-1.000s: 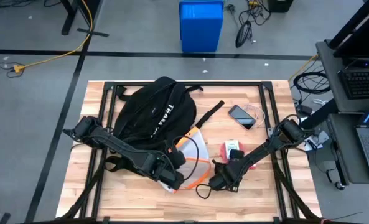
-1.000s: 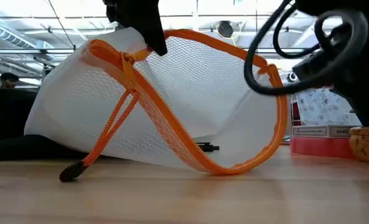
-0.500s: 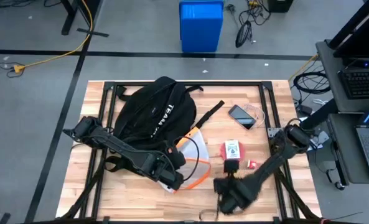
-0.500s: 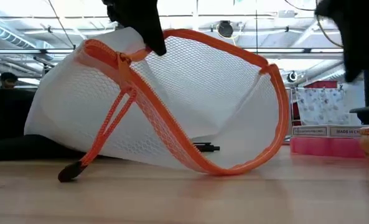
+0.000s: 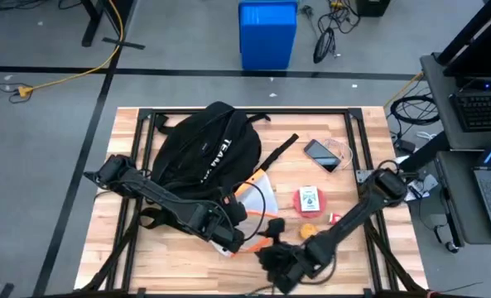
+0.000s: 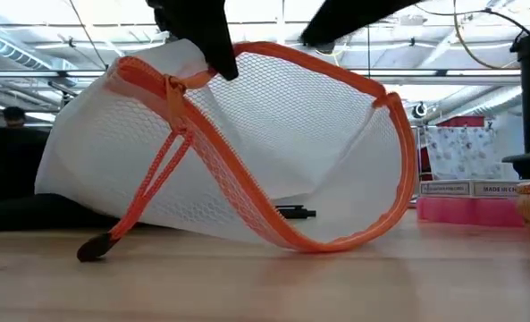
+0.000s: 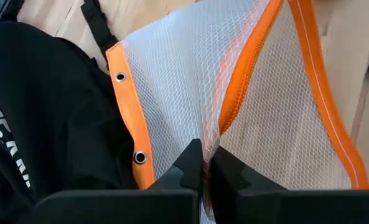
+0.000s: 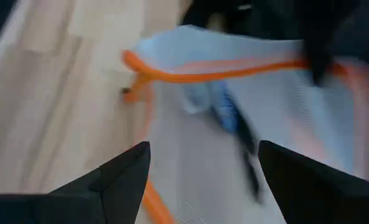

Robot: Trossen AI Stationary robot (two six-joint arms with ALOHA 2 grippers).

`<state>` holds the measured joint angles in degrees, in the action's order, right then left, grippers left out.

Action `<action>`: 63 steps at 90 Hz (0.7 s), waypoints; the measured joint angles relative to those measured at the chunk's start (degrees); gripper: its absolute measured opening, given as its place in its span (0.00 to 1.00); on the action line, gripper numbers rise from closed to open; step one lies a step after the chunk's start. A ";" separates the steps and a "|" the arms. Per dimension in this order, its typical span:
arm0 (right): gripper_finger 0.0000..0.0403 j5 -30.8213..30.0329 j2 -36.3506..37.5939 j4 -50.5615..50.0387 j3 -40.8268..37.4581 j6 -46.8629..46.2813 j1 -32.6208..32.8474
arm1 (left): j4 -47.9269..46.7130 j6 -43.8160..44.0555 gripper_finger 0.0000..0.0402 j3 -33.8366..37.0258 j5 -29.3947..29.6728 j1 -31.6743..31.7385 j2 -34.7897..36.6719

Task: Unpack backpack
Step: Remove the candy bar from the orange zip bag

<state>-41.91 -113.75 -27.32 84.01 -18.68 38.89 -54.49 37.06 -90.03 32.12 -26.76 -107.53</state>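
Here, the left gripper [image 7: 201, 167] pinches the white mesh pouch [image 6: 273, 152] by its orange zipper edge, lifting it beside the black fabric backpack [image 5: 208, 145] at the table's far left. The right gripper [image 8: 200, 171], fingers spread, faces the pouch's mouth. A red box [image 5: 309, 199] and phone [image 5: 321, 155] lie nearby.

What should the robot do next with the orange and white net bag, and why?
Probably move the right claw forward into the mesh pouch. The left claw pinches its fabric, holding the mouth open, the right claw is open facing that mouth, and a pen lies inside.
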 joint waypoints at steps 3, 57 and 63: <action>0.71 2.43 -0.55 1.49 -0.24 1.08 -0.94 | -0.01 0.00 0.00 0.01 -0.02 0.00 0.00; 0.70 6.00 -2.35 2.41 -3.75 5.43 -8.61 | -2.10 0.08 0.00 0.03 1.77 -5.19 4.35; 0.70 6.12 -2.41 4.19 -5.41 5.88 -9.08 | -2.13 0.02 0.00 0.03 1.84 -5.67 4.33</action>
<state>-35.79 -116.16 -23.13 78.60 -12.80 29.81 -56.62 37.08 -90.00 33.96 -32.43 -103.20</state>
